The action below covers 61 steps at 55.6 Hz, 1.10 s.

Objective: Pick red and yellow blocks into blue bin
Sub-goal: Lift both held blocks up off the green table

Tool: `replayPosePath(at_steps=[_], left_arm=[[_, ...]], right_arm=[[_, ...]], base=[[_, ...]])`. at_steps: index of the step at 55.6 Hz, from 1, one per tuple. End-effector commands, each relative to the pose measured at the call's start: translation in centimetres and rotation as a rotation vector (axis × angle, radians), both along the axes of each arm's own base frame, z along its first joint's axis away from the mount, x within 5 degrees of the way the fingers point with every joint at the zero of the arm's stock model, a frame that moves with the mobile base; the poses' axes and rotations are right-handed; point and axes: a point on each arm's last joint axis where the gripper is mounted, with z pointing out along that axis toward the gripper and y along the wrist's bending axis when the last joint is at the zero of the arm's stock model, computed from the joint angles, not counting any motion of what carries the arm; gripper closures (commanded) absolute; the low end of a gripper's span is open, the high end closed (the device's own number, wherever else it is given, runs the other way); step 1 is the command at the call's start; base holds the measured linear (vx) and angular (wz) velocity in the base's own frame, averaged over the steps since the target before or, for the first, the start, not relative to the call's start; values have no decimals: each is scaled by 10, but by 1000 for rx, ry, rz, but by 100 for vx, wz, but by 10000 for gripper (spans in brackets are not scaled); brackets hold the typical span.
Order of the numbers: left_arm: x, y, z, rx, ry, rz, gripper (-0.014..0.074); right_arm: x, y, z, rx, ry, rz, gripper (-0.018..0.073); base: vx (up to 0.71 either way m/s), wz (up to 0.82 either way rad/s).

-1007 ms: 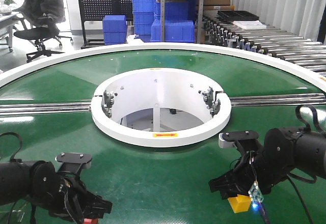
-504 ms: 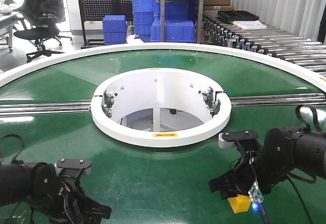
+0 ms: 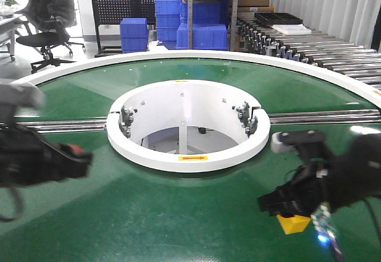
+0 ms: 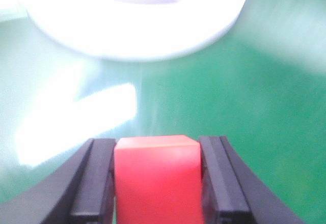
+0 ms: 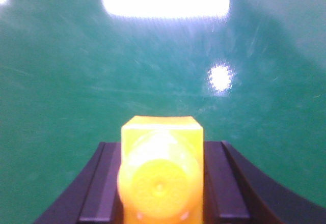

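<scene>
On the round green desk (image 3: 190, 226), two-arm station, items as follows.

Item 1, left tool (image 3: 77, 155): jaws drawn in to the width of the red cube (image 4: 155, 183), one black pad flat against each side face. Position: left edge of the front view, near the metal rail (image 3: 59, 125), outline smeared. The wrist view shows green surface and the white ring (image 3: 187, 155) beyond the cube. The cube reads as carried above the desk, though the gap beneath it is hidden.

Item 2, right tool (image 5: 162, 150): closed to the width of the yellow brick (image 3: 294, 223), pads on two opposite sides, a round stud facing the wrist camera. Position: front right of the ring, well above the desk. The brick is clear of the surface.

Item 3, blue bin: not identifiable in any view. Several blue crates (image 3: 202, 36) stand well beyond the desk's far rim, and none can be matched to it with confidence.

Notes on holding: side grips across flat faces keep each block square and leave the underside free, which suits a release from above into a tub. Judged stage: both blocks secured, neither delivered, with the carry to the bin yet to do. Risk: only two faces of each block are pinched, so a loose squeeze could let one slip in transit.
</scene>
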Motion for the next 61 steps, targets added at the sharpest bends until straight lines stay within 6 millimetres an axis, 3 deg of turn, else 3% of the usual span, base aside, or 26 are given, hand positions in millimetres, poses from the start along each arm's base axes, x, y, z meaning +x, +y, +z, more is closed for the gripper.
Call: replayPosePath(at_steps=[1,8,17,23,30,37,61], left_arm=[[-37,11,38,-64,-208,9,601],[-77,24,31,-82,-269,16,599],[-119,39,-1,-102,-343,35,597],[-141,47,-18,-146,-415,55,597],[-155,51,-32,-154,-423,56,597],[-160,52,-34,-151,-420,51,597],[-161,52,-35,-148,-409,49,597]], right_arm=[[-33,-8,41,37,-240,1,570],[-83,-20,44,52,-377,-8,570],[-143,-33,37,77,-496,-18,570],[-181,-42,34,101,-615,-27,570],[-210,-49,28,122,-708,-32,570],[-221,-52,25,121,-743,-30,570],[-221,-51,25,121,-738,-29,570]], base=[[0,0],[0,0],[0,0],[0,0],[0,0],[0,0],[0,0]])
